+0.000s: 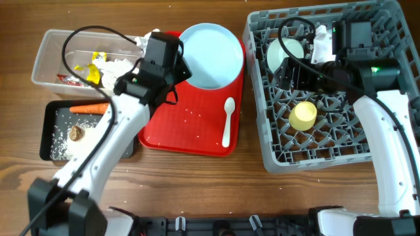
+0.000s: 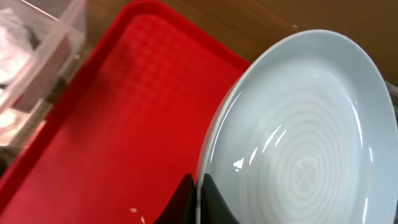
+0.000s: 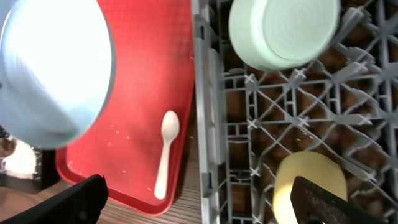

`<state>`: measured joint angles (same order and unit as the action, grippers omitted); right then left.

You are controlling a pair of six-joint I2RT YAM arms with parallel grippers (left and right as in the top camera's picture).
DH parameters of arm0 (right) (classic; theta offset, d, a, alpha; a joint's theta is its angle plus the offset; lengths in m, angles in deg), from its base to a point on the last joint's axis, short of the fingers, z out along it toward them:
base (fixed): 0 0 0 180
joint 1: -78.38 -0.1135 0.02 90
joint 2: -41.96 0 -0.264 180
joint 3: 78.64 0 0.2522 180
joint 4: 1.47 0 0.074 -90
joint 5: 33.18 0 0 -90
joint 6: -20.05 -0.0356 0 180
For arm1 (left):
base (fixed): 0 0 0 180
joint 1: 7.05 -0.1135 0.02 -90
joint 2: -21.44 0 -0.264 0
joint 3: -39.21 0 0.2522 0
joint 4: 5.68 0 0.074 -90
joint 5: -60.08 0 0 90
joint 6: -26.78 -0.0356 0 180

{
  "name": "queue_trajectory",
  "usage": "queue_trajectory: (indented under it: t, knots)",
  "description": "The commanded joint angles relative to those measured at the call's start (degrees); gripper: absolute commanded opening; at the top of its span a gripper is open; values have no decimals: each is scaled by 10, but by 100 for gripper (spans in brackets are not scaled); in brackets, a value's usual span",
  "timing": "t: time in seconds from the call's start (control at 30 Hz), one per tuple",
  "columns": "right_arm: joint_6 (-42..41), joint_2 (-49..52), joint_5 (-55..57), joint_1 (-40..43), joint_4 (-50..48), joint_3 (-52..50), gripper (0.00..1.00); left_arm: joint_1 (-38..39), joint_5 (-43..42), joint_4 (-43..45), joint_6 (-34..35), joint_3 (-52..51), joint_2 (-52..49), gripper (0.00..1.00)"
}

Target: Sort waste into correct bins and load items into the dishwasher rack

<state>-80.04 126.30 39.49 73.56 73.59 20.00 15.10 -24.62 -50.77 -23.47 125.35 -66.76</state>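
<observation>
Now, left gripper [image 2: 198, 190] clamped on plate [image 2: 298, 137] rim, arm [image 1: 111, 141] outstretched; right gripper [image 3: 208, 202] apart over rack [image 3: 205, 93]

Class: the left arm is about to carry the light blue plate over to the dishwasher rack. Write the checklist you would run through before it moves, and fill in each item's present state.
1. Grip: left gripper shut on the rim of the plate. Ok.
2. Plate free of waste: the face that shows looks clean. Ok.
3. Room in the dishwasher rack: a bowl and a yellow cup take up part of it, and the near rows stand bare. Ok.
4. Path: right gripper hangs open over the rack and may block the way. Not ok.
5. White spoon lies apart from the plate on the red tray. Ok.
6. Second bowl's place: cannot tell.
</observation>
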Motion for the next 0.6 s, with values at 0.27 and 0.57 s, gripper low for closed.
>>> queue_trajectory:
  t: [0.27,0.57]
  knots:
    - [9,35,-109,-2,-43,0,87,53,-64,-43,-3,3,42,4]
    - [11,86,-143,-5,-49,-1,74,66,-64,-42,-3,3,42,4]
